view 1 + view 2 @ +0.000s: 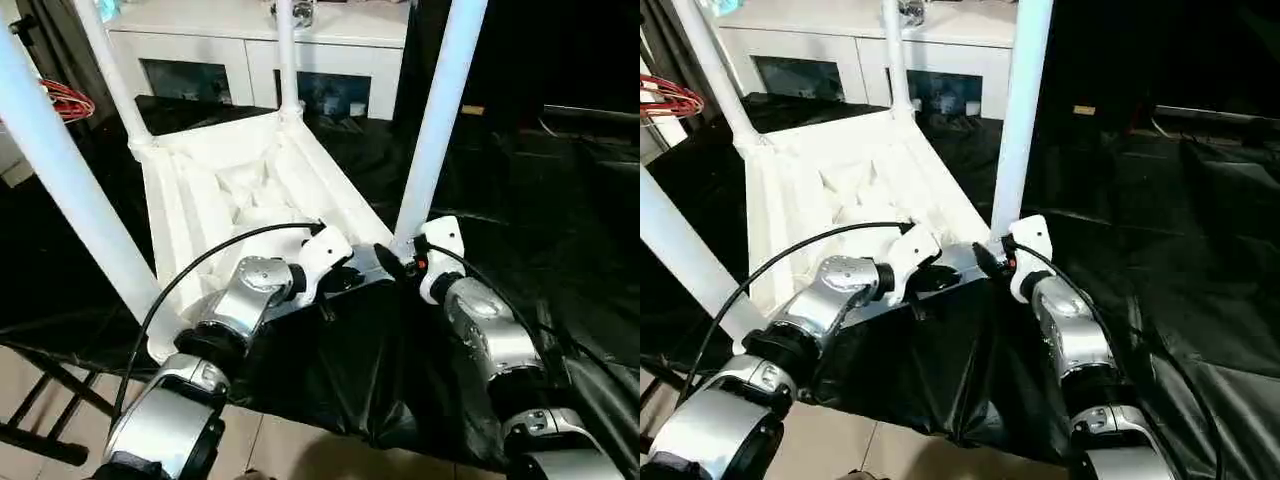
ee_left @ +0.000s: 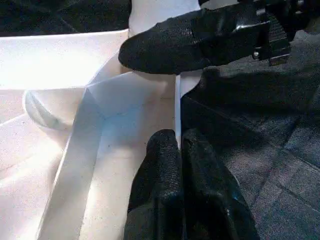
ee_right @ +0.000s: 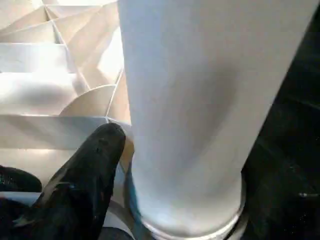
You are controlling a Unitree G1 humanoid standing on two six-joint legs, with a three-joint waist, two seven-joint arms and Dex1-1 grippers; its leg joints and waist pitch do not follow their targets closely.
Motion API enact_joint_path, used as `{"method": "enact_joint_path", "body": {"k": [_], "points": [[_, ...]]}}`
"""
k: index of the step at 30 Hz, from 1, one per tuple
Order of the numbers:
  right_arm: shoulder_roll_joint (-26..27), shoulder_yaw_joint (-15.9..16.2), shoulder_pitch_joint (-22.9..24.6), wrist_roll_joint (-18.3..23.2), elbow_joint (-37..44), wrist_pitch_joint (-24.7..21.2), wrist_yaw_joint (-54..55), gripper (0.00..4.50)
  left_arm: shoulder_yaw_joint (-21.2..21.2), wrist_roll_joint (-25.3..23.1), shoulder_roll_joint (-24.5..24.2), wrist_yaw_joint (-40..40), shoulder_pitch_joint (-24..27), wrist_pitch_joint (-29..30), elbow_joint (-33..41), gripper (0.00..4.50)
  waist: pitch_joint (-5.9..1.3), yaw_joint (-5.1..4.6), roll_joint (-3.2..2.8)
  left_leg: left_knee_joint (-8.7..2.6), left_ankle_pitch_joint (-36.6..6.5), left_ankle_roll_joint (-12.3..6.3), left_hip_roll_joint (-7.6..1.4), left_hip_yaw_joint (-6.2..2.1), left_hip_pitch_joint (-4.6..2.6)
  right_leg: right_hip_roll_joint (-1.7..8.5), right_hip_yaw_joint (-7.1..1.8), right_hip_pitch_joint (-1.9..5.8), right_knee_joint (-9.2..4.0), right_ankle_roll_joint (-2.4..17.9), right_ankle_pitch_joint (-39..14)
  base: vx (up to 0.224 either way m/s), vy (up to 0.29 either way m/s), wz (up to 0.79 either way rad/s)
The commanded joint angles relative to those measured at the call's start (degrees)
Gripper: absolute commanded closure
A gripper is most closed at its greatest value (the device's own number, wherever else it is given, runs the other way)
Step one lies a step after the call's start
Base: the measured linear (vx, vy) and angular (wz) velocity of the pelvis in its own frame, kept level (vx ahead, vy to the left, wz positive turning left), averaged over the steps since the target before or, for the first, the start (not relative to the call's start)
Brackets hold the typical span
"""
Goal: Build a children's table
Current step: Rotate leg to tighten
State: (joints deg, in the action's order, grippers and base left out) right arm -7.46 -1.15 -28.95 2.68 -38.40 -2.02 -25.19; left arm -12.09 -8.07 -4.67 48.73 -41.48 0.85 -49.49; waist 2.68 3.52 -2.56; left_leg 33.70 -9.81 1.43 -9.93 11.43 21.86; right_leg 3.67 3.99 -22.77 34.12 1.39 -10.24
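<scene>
The children's table lies upside down on a black cloth, its ribbed white tabletop [image 1: 220, 190] facing up. All its white legs stand upright in the corner sockets: near left [image 1: 60, 170], near right [image 1: 440, 110], and two at the far corners [image 1: 110, 70] [image 1: 287, 55]. My left gripper [image 2: 179, 145] is shut on the tabletop's thin near rim, close to the near right corner. My right gripper [image 1: 400, 262] straddles the base of the near right leg [image 3: 200, 100]. One black finger [image 3: 90, 170] sits just beside the leg with a thin gap, so the gripper is open.
A white glass-door cabinet [image 1: 250, 60] stands close behind the table. The black cloth [image 1: 520, 200] spreads wide to the right. A red cable coil [image 1: 65, 98] hangs at the left. Below the cloth's near edge are floor tiles and a black folding stand [image 1: 40, 400].
</scene>
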Motion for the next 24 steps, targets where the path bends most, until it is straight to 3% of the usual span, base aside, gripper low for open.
{"method": "enact_joint_path", "body": {"k": [1, 6, 13, 17, 24], "points": [[1.08, 5.37, 0.39, 0.53, 0.11, 0.93, -6.76, 0.71, -1.22, 3.50, 1.64, 5.41, 0.15, -3.93, 3.45, 4.50, -3.60, 0.15, 0.96, -3.74, -12.94, -3.85, -3.54, -1.97, -1.01, 5.57, -2.92, 2.55, -4.84, 10.69, -15.64, 0.000, 0.000, 0.00], [-3.29, 6.35, 0.95, 1.16, 1.42, 3.76, -15.39, 0.71, -1.44, 4.83, -0.82, 11.43, 0.79, -5.82, 4.32, 4.50, -3.60, 0.77, 0.85, -3.39, -11.53, -5.35, -3.55, -1.63, -0.90, 5.41, -2.85, 2.65, -4.52, 11.86, -12.84, 0.000, 0.000, 0.00], [-7.71, 7.04, 3.76, 4.66, 6.45, 1.33, -28.18, 0.71, -1.71, 5.26, -3.21, 16.32, 1.08, -6.29, 4.75, 4.50, -3.77, 2.12, 0.78, -3.23, -9.78, -6.81, -3.92, -1.61, -0.80, 5.42, -2.80, 2.70, -4.03, 12.00, -10.61, 0.000, 0.000, 0.00], [-12.44, 9.66, 6.97, 6.58, 10.79, -0.27, -38.28, 0.71, -1.73, 5.76, -5.04, 19.74, 1.27, -6.58, 4.83, 4.50, -3.63, 2.72, 0.84, -3.34, -10.66, -6.40, -4.00, -1.67, -0.93, 5.36, -2.72, 2.57, -4.37, 11.37, -12.92, 0.000, 0.000, 0.00], [-15.38, 10.63, 9.35, 8.63, 15.32, -3.49, -44.49, 0.95, -1.79, 6.12, -6.54, 23.07, 1.74, -6.00, 5.43, 4.50, -3.60, 3.07, 0.98, -3.47, -11.32, -5.58, -4.04, -1.79, -0.96, 5.55, -2.75, 2.40, -4.57, 10.66, -15.90, 0.000, 0.000, 0.00]]}}
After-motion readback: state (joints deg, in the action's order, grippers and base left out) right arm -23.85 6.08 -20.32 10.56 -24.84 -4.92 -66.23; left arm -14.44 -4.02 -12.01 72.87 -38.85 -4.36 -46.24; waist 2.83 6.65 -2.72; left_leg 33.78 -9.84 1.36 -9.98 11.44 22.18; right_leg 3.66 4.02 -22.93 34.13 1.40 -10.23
